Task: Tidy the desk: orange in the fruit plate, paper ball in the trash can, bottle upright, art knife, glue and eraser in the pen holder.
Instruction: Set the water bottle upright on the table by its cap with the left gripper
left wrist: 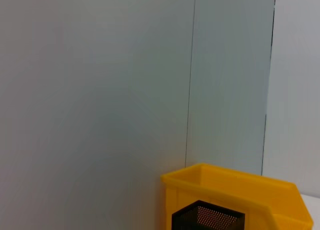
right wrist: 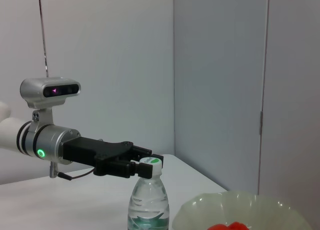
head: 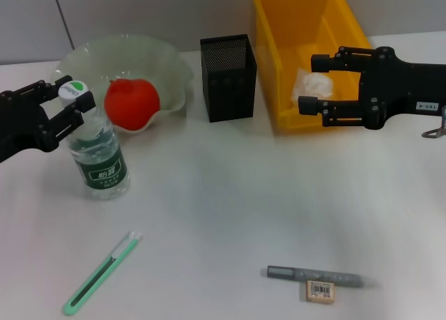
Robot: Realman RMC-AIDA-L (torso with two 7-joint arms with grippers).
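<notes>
Standing upright at the far left, your bottle (head: 100, 156) has the left gripper (head: 70, 105) closed around its cap, while the right gripper (head: 311, 84) hovers open over the trash can (head: 275, 27).

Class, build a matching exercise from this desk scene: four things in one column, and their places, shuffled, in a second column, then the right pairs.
Things:
1. orange
2. paper ball
3. bottle
4. eraser

Places:
A. in the yellow bin
B. upright, its cap at the left pincer
C. beside the grey glue stick
D. in the fruit plate

Pairs: 1-D, 2-A, 3-B, 4-C
</notes>
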